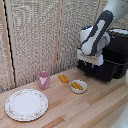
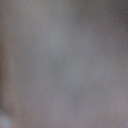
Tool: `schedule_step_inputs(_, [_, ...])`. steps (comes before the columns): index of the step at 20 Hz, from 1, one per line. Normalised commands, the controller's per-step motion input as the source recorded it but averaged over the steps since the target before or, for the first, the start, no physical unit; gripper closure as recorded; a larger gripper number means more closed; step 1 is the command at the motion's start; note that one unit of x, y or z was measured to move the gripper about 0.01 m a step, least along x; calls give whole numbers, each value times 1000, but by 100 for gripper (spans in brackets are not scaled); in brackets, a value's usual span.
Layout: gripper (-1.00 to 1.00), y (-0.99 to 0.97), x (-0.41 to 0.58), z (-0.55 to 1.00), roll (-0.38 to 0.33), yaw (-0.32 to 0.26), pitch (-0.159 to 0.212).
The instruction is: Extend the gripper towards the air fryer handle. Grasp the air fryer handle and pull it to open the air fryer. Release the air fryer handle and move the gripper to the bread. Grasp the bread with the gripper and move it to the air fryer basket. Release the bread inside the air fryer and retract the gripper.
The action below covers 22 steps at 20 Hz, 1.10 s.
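The white claw (image 1: 89,69) is held at the glossy black air fryer (image 1: 112,60), far right; the small golden-brown bread (image 1: 63,78) lies on the wooden counter (image 1: 95,107).

wooden table (image 1: 95,107), plate (image 1: 26,104), pink cup (image 1: 44,79), bread (image 1: 63,78), white bowl (image 1: 78,86), air fryer (image 1: 114,62)

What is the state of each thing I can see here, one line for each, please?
hand: at the air fryer's front, open or shut unclear
air fryer: drawer front hidden by the arm, open or closed unclear
bread: lying on the table, untouched
pink cup: upright
white bowl: holds yellow-orange pieces
plate: empty
wrist view: blurred, shows nothing
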Motion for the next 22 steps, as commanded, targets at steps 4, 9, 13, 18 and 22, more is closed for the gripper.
schedule_step_inputs(4, [100, 26, 0, -18, 42, 6, 5])
schedule_step_inputs(9, [100, 13, 37, -234, 49, -2, -42])
schedule_step_inputs(13, [100, -12, 76, -544, 109, 0, 11])
schedule_step_inputs(18, [100, 9, 119, -194, 99, 0, -1])
schedule_step_inputs(22, [-100, 131, 81, 274, 13, 5, 2])
